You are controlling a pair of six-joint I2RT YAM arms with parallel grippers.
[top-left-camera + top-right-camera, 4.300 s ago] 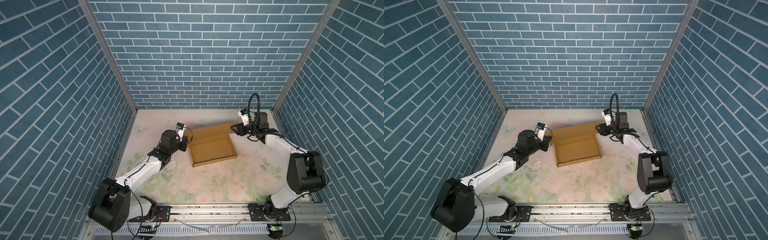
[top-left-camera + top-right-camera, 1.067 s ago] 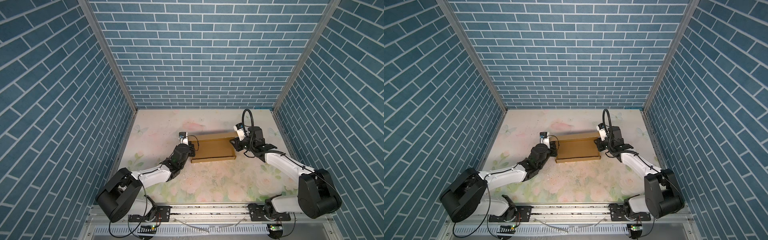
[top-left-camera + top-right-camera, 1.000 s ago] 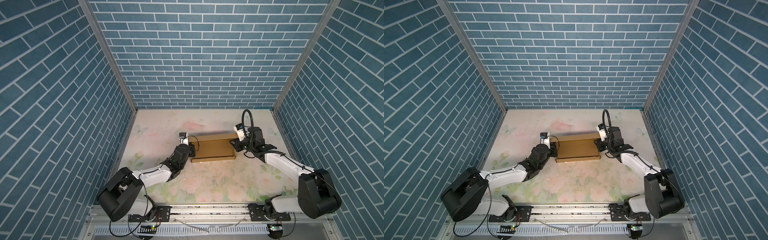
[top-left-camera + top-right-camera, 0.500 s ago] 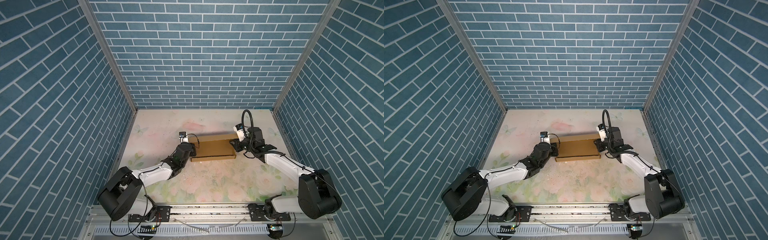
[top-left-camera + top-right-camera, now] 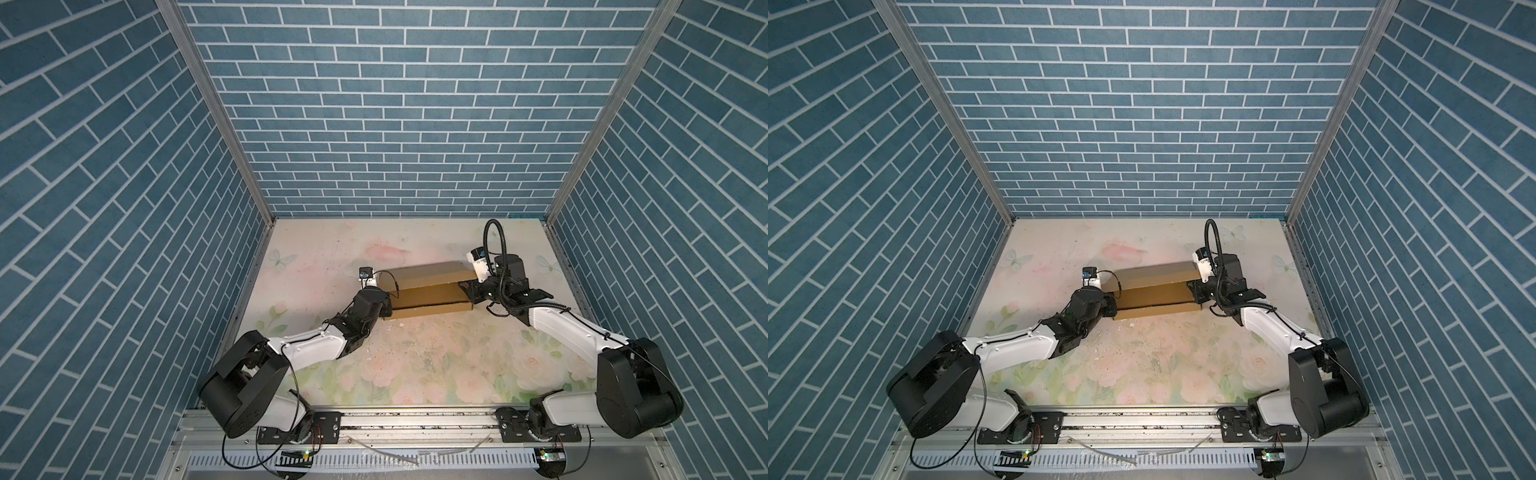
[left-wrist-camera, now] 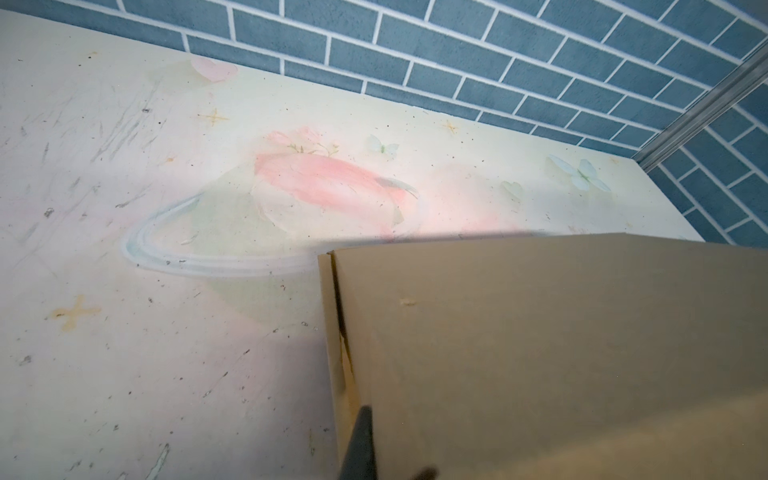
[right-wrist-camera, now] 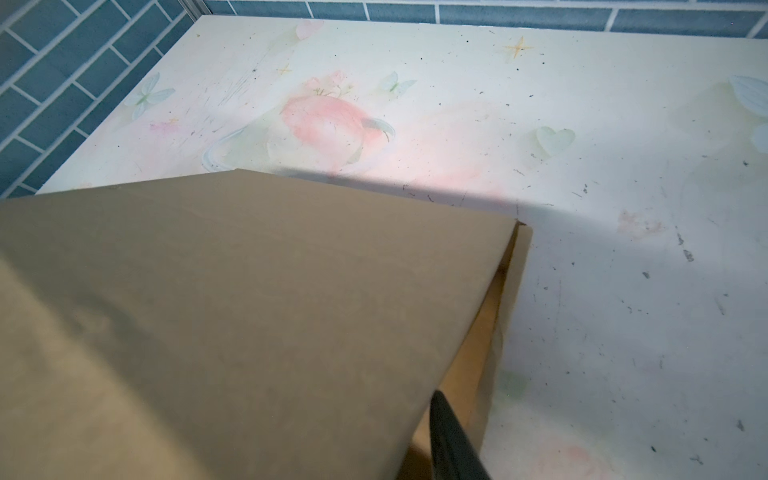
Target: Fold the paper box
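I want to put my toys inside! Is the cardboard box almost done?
Nearly. Done: the paper box has its walls up and the lid folded over them. In hand: the left tool and right tool sit at its two ends. To do: the lid slopes with side gaps showing, so it needs pressing shut.

Blue brick-patterned walls point(image 5: 395, 124) enclose the left, far and right sides, meeting at slanting aluminium posts point(image 5: 219, 112). The pale tabletop point(image 5: 415, 374) bears a faded print of pink flowers, leaves and butterflies, scuffed and speckled. A metal rail point(image 5: 415, 422) runs along its near edge.
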